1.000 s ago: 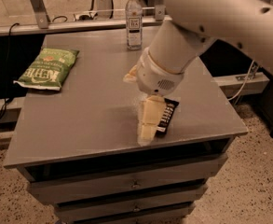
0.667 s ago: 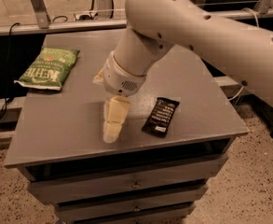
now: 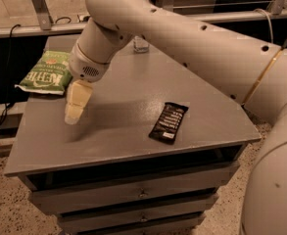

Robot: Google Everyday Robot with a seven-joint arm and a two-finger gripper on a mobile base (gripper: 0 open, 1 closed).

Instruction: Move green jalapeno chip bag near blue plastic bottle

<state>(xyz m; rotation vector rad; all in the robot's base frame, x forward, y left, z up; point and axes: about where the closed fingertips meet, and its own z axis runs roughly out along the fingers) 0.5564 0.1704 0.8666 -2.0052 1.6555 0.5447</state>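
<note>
The green jalapeno chip bag lies flat at the far left edge of the grey table, its white lettering facing up. My gripper hangs just above the tabletop, a short way in front and to the right of the bag, not touching it. It holds nothing. The blue plastic bottle stands at the back of the table. Only its lower part shows, as my arm covers the rest.
A flat black bar wrapper lies on the right front part of the table. Drawers sit below the tabletop. A railing and a dark shelf run behind the table. My arm spans the right side of the view.
My gripper has swung left across the table, from beside the black wrapper to a spot close to the green bag. The bag, bottle and wrapper have not moved.
</note>
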